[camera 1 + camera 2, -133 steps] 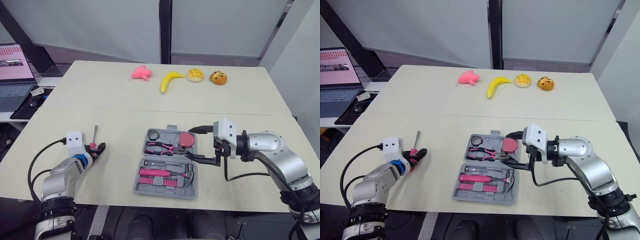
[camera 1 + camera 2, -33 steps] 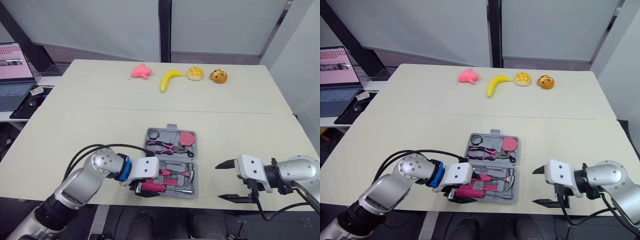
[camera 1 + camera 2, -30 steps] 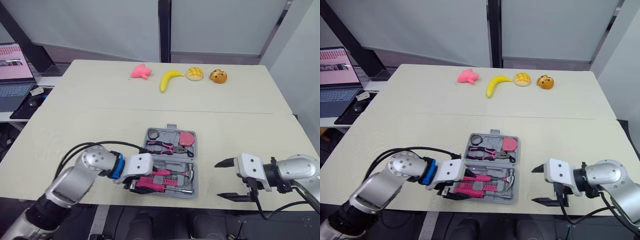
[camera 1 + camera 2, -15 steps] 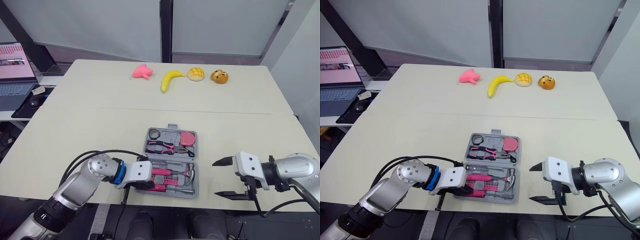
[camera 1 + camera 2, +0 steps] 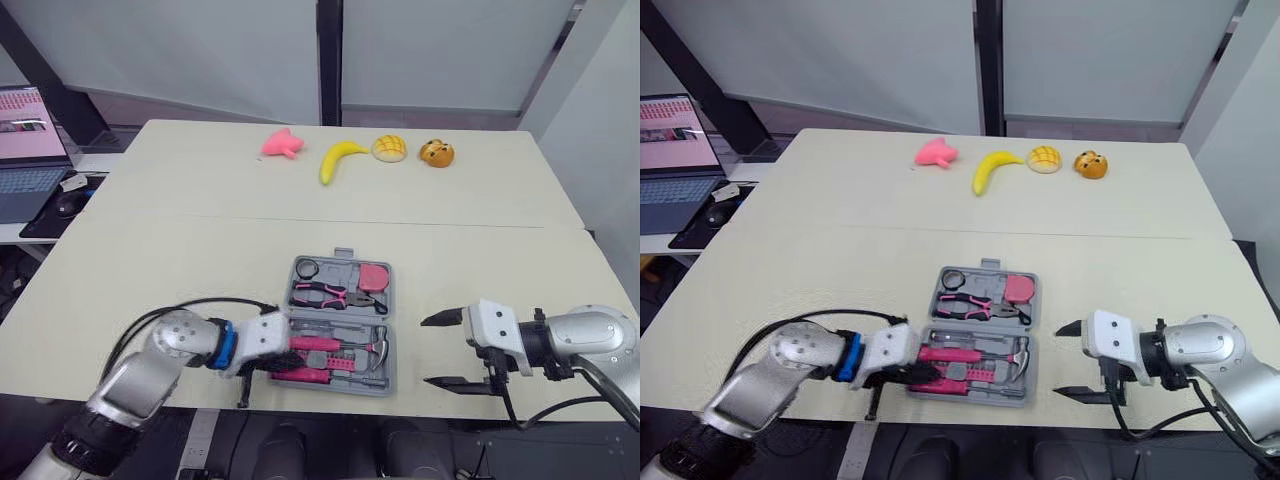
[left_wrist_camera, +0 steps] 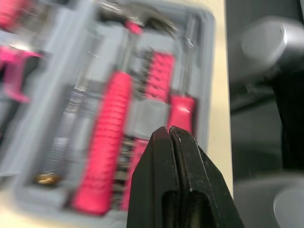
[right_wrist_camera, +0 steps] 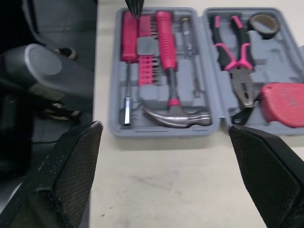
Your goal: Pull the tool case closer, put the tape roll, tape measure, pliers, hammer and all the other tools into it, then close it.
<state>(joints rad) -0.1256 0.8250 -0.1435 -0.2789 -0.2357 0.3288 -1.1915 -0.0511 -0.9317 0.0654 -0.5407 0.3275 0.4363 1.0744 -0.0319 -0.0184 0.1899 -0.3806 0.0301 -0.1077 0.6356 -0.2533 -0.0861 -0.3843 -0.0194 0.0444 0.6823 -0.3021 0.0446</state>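
The grey tool case [image 5: 284, 325] lies open near the table's front edge. Its far half holds the tape roll [image 5: 307, 268], pliers [image 5: 330, 295] and pink tape measure [image 5: 372, 276]. The near half holds the hammer [image 5: 350, 347], a bit holder and a pink-handled screwdriver [image 6: 179, 111]. My left gripper [image 5: 287, 361] is shut with nothing between its fingers. It hovers at the case's near-left corner, just above the screwdriver handle. To the right of the case, my right gripper [image 5: 442, 351] stands wide open and empty, level with the case [image 7: 122, 129].
Along the table's far side lie a pink toy [image 5: 282, 145], a banana [image 5: 339, 160], a bun [image 5: 389, 149] and an orange toy [image 5: 436, 154]. A laptop [image 5: 28, 150] sits on a side desk at the left. The table's front edge runs just on the near side of both grippers.
My left gripper's fingers have come together over the case's near half, and the arm has moved well to the right. The right gripper has moved right, off the case, and lower.
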